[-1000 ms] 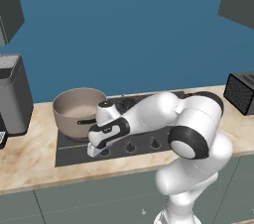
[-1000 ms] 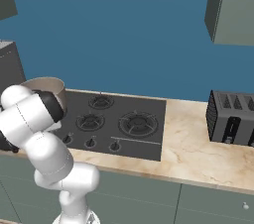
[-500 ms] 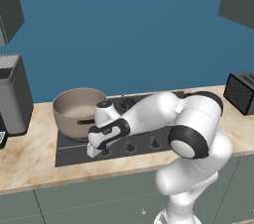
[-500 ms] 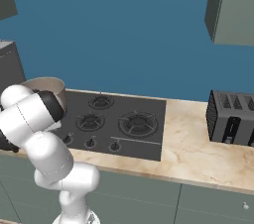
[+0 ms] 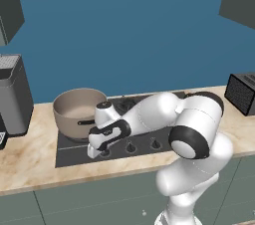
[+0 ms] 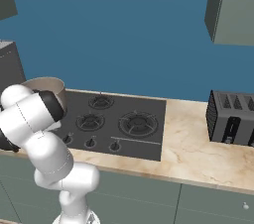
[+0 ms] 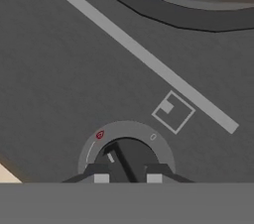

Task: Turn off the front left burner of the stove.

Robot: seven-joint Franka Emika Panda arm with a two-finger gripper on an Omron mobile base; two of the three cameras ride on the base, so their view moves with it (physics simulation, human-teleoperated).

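Since a second ago, nothing on the stove (image 5: pixel 144 139) has shifted; the arm holds its place and only the pincer (image 7: pixel 127 174) has closed. It now clamps the leftmost knob (image 7: pixel 124 156) on the near edge, directly beneath it. A pot (image 5: pixel 78 112) sits just beyond, on the stove. Grip looks made; twisting the knob off remains.

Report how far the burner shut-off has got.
Done: the arm has reached the knob row at the stove's front edge, beside the pot. In hand: the gripper is shut on the knob, one finger on each side in the hand view. Left: the turn itself; the knob's white mark sits near the red flame symbol, so off is not confirmed.
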